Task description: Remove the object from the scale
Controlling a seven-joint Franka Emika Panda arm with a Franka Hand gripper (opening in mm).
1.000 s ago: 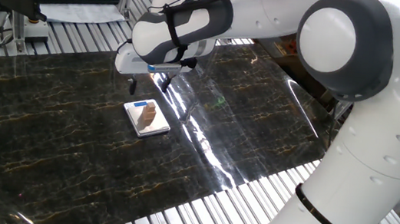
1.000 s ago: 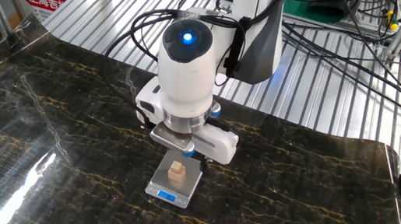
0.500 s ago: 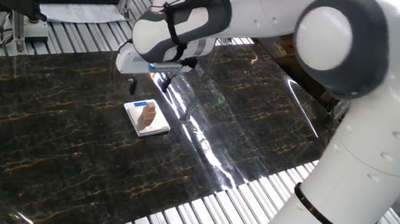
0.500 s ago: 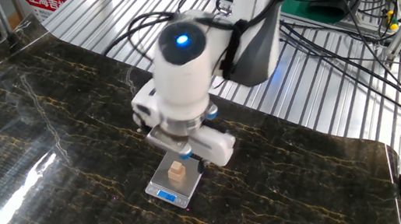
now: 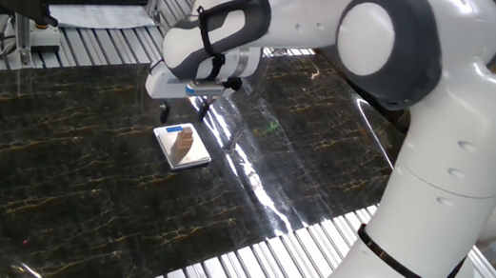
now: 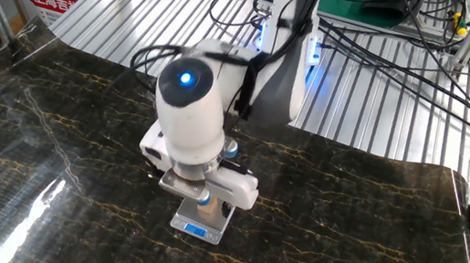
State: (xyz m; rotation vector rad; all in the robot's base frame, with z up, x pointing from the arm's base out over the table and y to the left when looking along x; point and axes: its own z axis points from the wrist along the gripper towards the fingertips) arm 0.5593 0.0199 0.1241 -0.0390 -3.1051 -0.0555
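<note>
- The tiny tan-brown wooden block (image 5: 184,140) sits on the small flat silvery-white scale (image 5: 195,160), left of centre in one fixed view; nothing has been removed yet.
- The scale lies on the dark marble-patterned counter (image 5: 52,171).
- The white arm's claw (image 5: 165,105) hangs just above and behind the scale, apart from the block.
- Its jaws are spread; in the other fixed view the wrist hides them.
- Left to do, as I judge: lower, grip, lift away.

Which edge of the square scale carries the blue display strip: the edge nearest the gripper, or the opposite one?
In one fixed view, the scale has its blue strip on the edge nearest the gripper; the block sits in front of it, and the opposite edge is plain.
</note>
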